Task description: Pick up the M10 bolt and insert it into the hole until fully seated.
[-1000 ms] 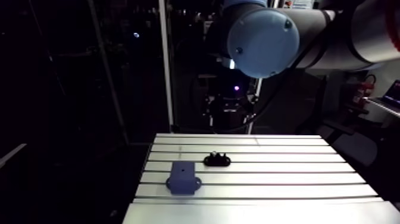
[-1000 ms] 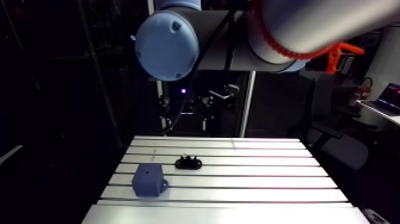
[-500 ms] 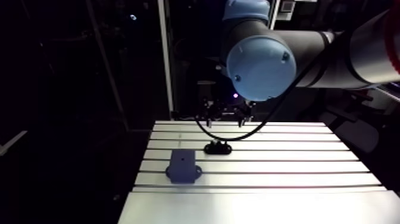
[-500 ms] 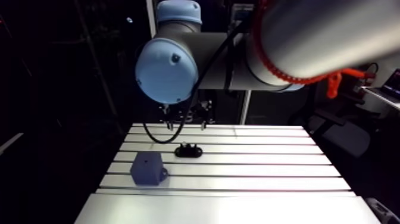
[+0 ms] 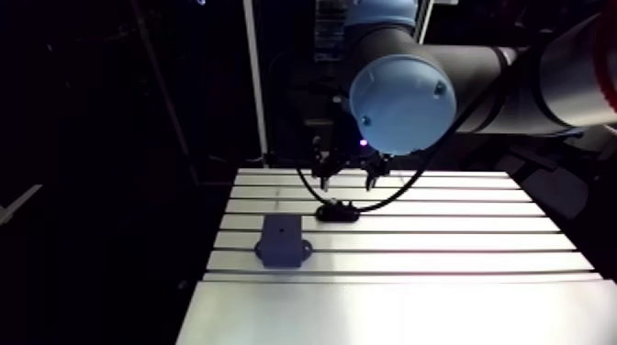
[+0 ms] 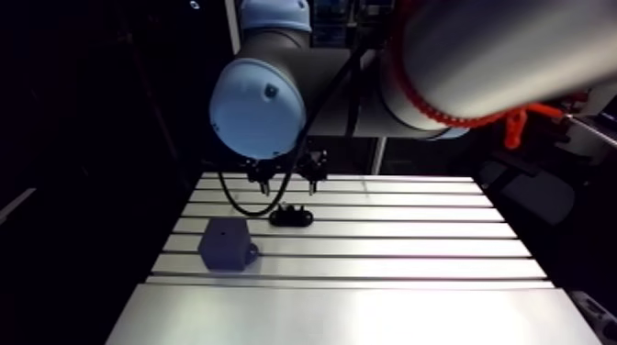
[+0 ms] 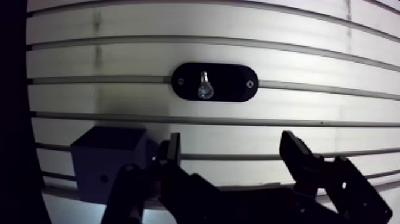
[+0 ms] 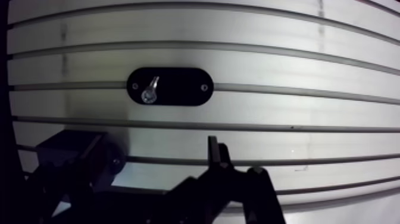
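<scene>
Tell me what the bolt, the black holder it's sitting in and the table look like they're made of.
Bolt: probably bright metal; it glints silvery.
Black holder: matte, likely plastic or coated metal; no shine, can't tell which.
Table: bare aluminium by the look, a pale satin surface with slots.

The holder lies on the table with its length along the slots, and the bolt stands in it, in the half nearer the block. In the arm view the block sits on the table to the left of the holder and nearer the front edge, close to it but not touching, with a strip of table between them. In the wrist view the holder lies ahead of the gripper, roughly in line with the gap between its fingers, while the block lies beside one finger.
</scene>
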Controlling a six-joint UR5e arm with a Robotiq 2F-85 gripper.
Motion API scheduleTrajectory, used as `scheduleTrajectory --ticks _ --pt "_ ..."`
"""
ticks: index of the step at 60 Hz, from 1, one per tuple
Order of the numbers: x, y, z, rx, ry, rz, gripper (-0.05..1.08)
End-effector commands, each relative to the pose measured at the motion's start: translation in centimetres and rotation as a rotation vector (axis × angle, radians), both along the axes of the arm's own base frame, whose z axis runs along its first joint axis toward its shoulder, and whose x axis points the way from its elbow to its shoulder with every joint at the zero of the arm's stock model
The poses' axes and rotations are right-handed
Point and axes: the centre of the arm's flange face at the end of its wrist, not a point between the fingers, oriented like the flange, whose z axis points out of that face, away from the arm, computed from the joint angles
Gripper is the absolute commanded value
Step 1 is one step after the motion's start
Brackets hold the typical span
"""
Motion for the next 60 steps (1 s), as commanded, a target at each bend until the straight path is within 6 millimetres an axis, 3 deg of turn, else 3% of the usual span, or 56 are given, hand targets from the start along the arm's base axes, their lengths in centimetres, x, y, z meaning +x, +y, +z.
scheduleTrajectory --ticks 1,20,60 --pt "-0.4 -0.3 -1.2 -0.001 -0.005 0.005 0.19" --pt "-1.0 -1.7 -2.1 0.006 0.001 0.03 0.27" --pt "-1.9 -2.0 -3.9 0.008 -0.012 0.032 0.38"
